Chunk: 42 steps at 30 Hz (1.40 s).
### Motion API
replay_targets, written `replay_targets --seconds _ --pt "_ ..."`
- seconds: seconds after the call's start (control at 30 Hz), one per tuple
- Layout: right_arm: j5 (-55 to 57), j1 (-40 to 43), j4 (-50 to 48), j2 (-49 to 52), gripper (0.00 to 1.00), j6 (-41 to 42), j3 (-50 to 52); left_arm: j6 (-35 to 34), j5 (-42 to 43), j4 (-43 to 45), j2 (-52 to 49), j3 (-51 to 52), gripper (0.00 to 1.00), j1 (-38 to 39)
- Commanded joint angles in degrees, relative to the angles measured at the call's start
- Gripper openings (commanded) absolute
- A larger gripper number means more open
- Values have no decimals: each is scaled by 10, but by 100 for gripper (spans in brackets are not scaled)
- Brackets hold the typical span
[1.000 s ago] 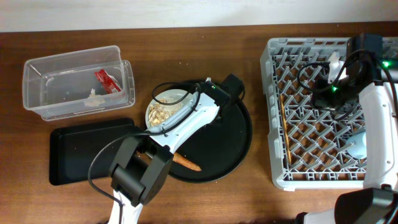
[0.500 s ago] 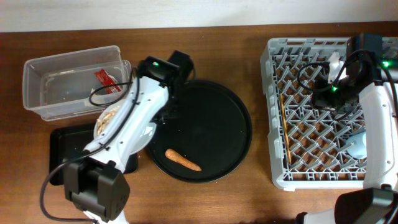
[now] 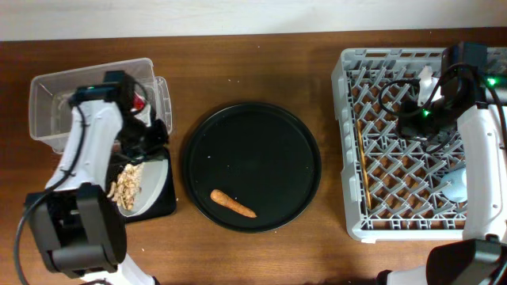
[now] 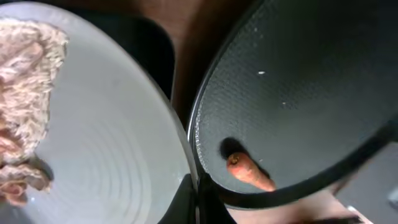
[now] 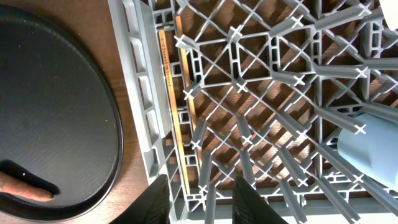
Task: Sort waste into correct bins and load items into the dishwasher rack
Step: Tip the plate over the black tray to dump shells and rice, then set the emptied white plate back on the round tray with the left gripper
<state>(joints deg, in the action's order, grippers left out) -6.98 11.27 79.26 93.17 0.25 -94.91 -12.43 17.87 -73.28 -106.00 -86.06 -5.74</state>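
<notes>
Overhead, gripping the grey-green plate by its rim with the left gripper, jaws closed on it. Holding it, beige food scraps aboard, over the black rectangular tray, beside the clear tub. Hovering the right gripper, fingers parted and empty, above the dishwasher rack, with chopsticks and light-blue cup inside. On the round black tray, a carrot.

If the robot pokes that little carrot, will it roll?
Probably: the carrot looks round and tapered, so it may roll in a curve. It seems stiff, not floppy. The round black tray's rim should stop it.
</notes>
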Motion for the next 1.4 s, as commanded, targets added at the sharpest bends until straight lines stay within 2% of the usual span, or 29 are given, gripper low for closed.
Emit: replay_targets --seconds 0.0,0.17,0.23,0.47,0.53,0.63,0.77,0.8,0.83,0.9,0.93,0.97,1.13,1.23,1.3,1.37 --pt "1 1 0 2 33 6 -1 131 166 -30 15 5 0 -80" --pt "1 1 0 2 33 4 -1 289 311 -100 15 5 0 -191" --pt "1 1 0 2 33 0 -1 293 341 -113 15 5 0 -217" --pt "1 1 5 2 33 0 -1 412 510 -203 15 5 0 -348" --pt "1 1 7 2 33 0 -1 421 478 -205 15 5 0 -348" --pt "1 1 6 2 33 0 -1 421 488 -221 16 5 0 -339" --pt "1 1 7 2 33 0 -1 434 492 -202 49 5 0 -219" --pt "1 1 7 2 33 0 -1 427 505 -166 59 5 0 -143" --pt "1 1 7 2 33 0 -1 412 505 -137 59 5 0 -103" --pt "1 1 6 2 33 0 -1 342 476 -12 58 5 0 9" --pt "1 1 6 2 33 0 -1 236 364 100 58 5 0 88" --pt "1 1 7 2 33 0 -1 193 268 155 58 5 0 144" --pt "1 1 7 2 33 0 -1 144 -39 258 15 7 0 365" --pt "1 1 9 2 33 0 -1 137 -79 270 -45 7 0 405" --pt "1 1 9 2 33 0 -1 137 -92 265 -45 4 42 405" --pt "1 1 10 2 33 0 -1 137 -110 227 -39 -14 56 400"
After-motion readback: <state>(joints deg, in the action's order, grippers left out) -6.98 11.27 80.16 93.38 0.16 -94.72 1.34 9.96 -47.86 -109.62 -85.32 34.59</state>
